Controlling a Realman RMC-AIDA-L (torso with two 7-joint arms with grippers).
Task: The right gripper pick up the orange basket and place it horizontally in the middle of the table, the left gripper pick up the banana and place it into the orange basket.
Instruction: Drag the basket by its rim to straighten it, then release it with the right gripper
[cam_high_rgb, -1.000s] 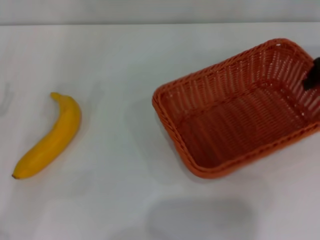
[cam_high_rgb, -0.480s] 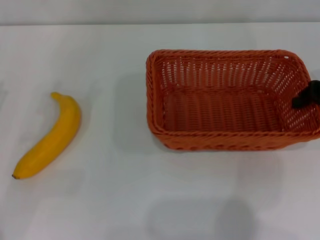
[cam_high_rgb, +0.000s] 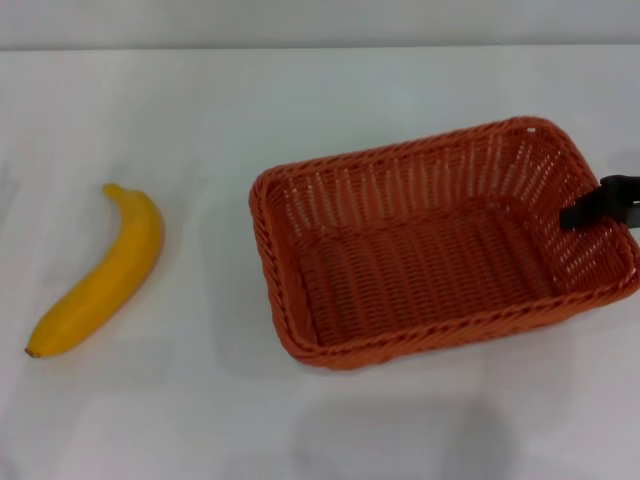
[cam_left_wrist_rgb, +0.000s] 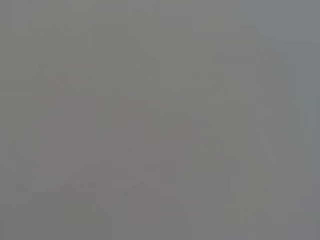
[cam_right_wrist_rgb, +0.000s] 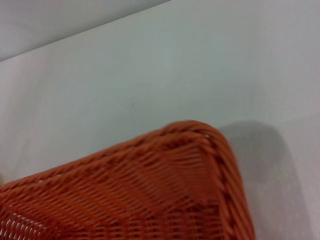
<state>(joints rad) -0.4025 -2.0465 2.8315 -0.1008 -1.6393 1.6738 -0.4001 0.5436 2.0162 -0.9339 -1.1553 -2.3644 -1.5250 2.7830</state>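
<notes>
Our right hand (cam_high_rgb: 598, 207) shows only as a black tip at the right edge of the head view, set against the right short wall of the orange basket (cam_high_rgb: 430, 270), its fingers closed on that wall and rim; the basket spreads away from the hand toward the middle of the white tabletop (cam_high_rgb: 300, 110), open side up, its long sides running slightly askew so that the far right corner sits higher in the head view than the near left one; whether it rests flat or is tipped a little we cannot tell; the right wrist view looks over one braided corner of the basket with bare tabletop past it; well apart from the basket, over on the left of the tabletop, the banana (cam_high_rgb: 100, 275) lies flat, curved, its dark tip at the near end; our left hand is nowhere in view, and its wrist view shows only plain grey.
</notes>
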